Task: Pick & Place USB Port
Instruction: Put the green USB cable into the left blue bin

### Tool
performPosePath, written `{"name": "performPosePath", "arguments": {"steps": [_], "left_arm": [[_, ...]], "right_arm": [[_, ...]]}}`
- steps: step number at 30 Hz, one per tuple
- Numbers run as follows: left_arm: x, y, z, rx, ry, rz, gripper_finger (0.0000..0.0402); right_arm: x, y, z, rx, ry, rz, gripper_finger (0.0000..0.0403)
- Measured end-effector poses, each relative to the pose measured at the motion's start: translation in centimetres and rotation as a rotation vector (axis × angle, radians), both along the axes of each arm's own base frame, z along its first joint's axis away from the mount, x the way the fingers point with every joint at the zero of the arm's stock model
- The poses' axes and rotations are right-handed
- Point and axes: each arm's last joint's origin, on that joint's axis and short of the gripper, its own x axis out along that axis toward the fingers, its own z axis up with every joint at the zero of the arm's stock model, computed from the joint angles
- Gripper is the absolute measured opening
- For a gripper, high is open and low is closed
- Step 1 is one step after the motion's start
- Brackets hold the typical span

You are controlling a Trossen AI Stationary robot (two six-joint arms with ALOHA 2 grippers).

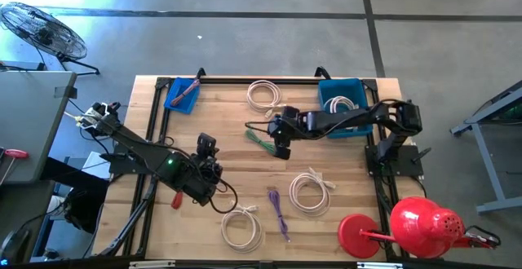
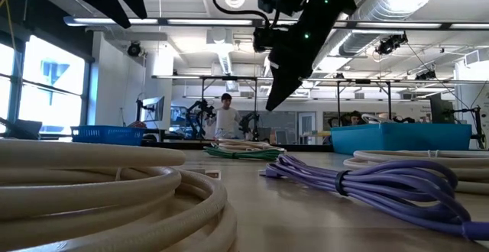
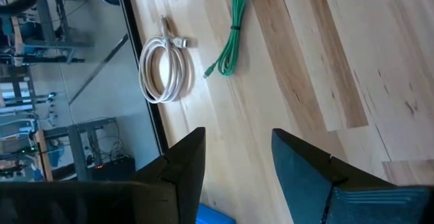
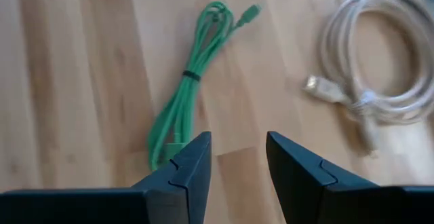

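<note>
A green USB cable, bundled with a dark tie, lies flat on the wooden table near its middle. My right gripper hovers open just right of it and above it, fingers pointing down, touching nothing; in the low view it hangs over the cable. My left gripper is open over the table left of the cable, which shows ahead of it. A blue bin at the far right holds a white coil.
White cable coils lie at the far middle, the near right and the near edge. A purple cable lies near. A blue tray sits far left, a red object at the near right corner.
</note>
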Motion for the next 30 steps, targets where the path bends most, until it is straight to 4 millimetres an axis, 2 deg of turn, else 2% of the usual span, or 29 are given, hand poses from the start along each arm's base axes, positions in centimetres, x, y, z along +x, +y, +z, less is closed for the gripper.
{"name": "performPosePath", "arguments": {"steps": [7, 15, 22, 26, 30], "left_arm": [[0.0, 0.0, 0.0, -0.003, 0.0, 0.0, 0.0163], [0.0, 0.0, 0.0, -0.027, -0.002, 0.012, 0.0163], [0.0, 0.0, 0.0, -0.026, -0.003, 0.013, 0.0163], [0.0, 0.0, 0.0, -0.025, -0.005, 0.013, 0.0163], [0.0, 0.0, 0.0, -0.025, -0.004, 0.013, 0.0163]], "right_arm": [[0.1, 0.0, 0.0, 0.1, -0.034, -0.003, 0.0134], [0.4, 0.4, 0.2, 0.126, -0.067, 0.006, 0.0138], [1.3, 0.4, -1.6, 0.145, -0.058, 0.0, 0.0187], [1.7, 0.4, -1.9, 0.125, -0.067, 0.034, 0.0215], [1.6, 0.3, -1.9, 0.115, -0.063, 0.013, 0.0224]]}}
